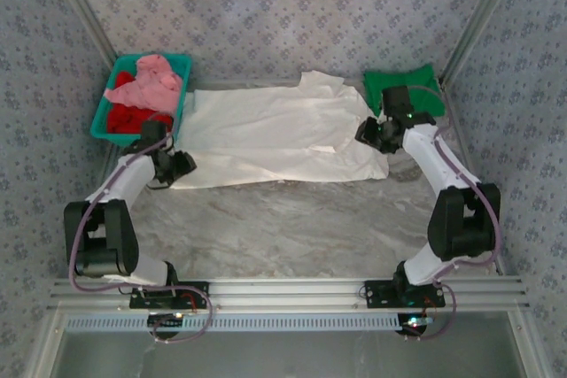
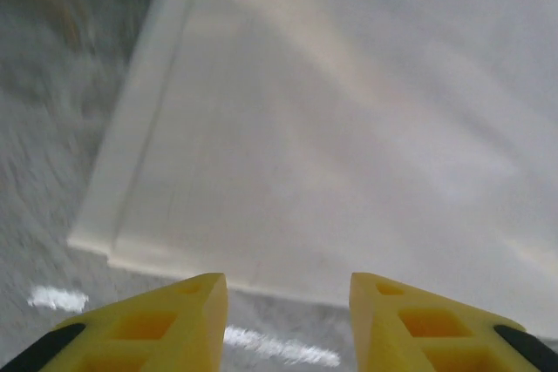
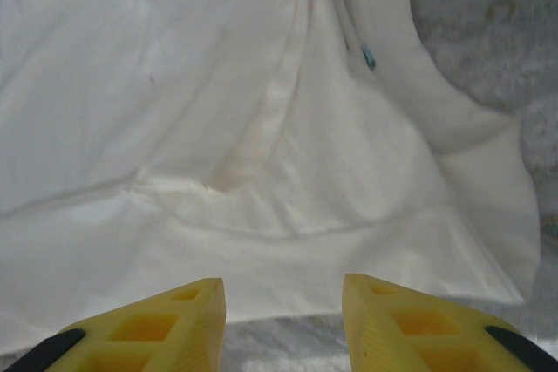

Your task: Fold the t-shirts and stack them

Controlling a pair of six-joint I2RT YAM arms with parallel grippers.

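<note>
grey marbled table (image 1: 292, 219), smooth and hard. cream-white t-shirt (image 1: 266, 135) lies flat on its far half, long axis running left to right, hem end toward the left arm, neck end toward the right arm. this is what the coming move turns on, i think: each arm has its own end, and the cloth lies just ahead of both sets of fingers, on their far side. thin soft cotton, few creases. teal plastic basket (image 1: 182, 99) at far left holds a crumpled pink shirt (image 1: 146, 81) over a red one (image 1: 128, 117). green shirt (image 1: 403, 81) folded into a neat pad at far right, just beyond the right arm. left gripper (image 1: 182, 165) sits at the near left corner of the cream shirt, yellow fingers apart, nothing between them. right gripper (image 1: 370, 133) at the near right edge, fingers also apart and empty. stitched hem band (image 2: 96, 241), straight and square-cornered, just ahead of the left fingers. ribbed curved collar (image 3: 410, 41) ahead-right of the right fingers, tiny blue tag (image 3: 369, 58) inside it.
</note>
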